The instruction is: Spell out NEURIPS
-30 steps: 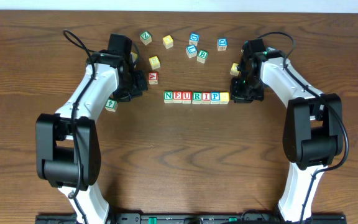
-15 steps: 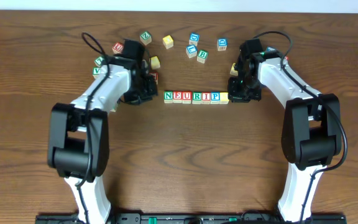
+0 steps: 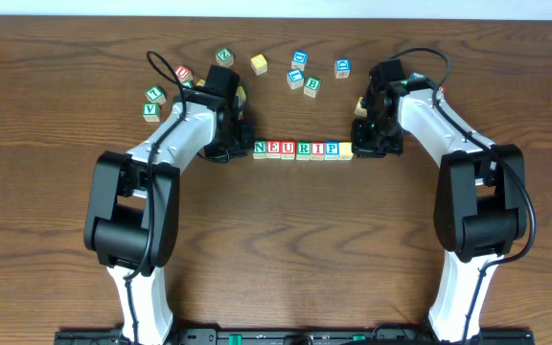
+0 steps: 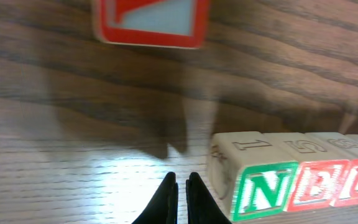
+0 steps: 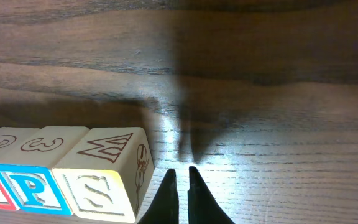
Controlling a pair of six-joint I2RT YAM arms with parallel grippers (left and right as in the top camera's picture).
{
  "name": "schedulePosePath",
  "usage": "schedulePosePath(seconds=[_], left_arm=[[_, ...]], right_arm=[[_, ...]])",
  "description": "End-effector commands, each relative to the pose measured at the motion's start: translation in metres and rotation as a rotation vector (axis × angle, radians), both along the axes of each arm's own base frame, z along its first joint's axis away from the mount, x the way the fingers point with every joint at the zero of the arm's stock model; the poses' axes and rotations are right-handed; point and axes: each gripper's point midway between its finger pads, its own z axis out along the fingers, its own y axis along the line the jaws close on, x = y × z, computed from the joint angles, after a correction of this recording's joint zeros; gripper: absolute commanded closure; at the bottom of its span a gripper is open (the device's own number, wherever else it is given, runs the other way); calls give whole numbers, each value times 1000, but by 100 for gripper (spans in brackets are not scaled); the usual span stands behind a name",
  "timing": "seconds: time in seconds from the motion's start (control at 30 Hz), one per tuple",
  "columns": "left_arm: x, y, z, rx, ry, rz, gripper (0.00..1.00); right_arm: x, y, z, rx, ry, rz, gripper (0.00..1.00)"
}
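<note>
Black left gripper point(image 4: 181, 198) of mine: tips pinched almost together, nothing held, low over the table point(image 4: 73, 155), just left of the N cube point(image 4: 261, 186); can't tell if it touches. My right gripper point(image 5: 180, 194) has the same narrow pinch with nothing in it, just right of the yellow S cube point(image 5: 101, 186), a small gap showing. Between the two, the NEURIPS row point(image 3: 303, 149) lies in one straight left-to-right line mid-table, cubes side by side, reading N, E, U, R, I, P, then the yellow-topped end cube. A red-edged cube point(image 4: 149, 22) sits on the far side of my left gripper, apart from the row. More loose cubes point(image 3: 295, 79) are scattered farther back. The far-left cubes point(image 3: 149, 111) sit well apart from the row.
</note>
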Motion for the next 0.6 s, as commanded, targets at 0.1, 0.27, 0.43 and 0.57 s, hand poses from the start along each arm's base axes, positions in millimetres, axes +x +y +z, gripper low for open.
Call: schedulePosePath(seconds=[0.1,0.27,0.43,0.57], left_arm=[[-5,-8,-4,1,5,-28,93],[-2,-9,-3,-2,-5,-28,93],[0,-10,-3,-5,-14,-28,93],[0,-10,-3,-5,-15,-28,93]], right_arm=[[-3,4,-1,5,7,7,98],[-3,4,-1,5,8,7,98],[-3,4,-1,5,7,7,98],[-2,4,-1,5,5,7,98]])
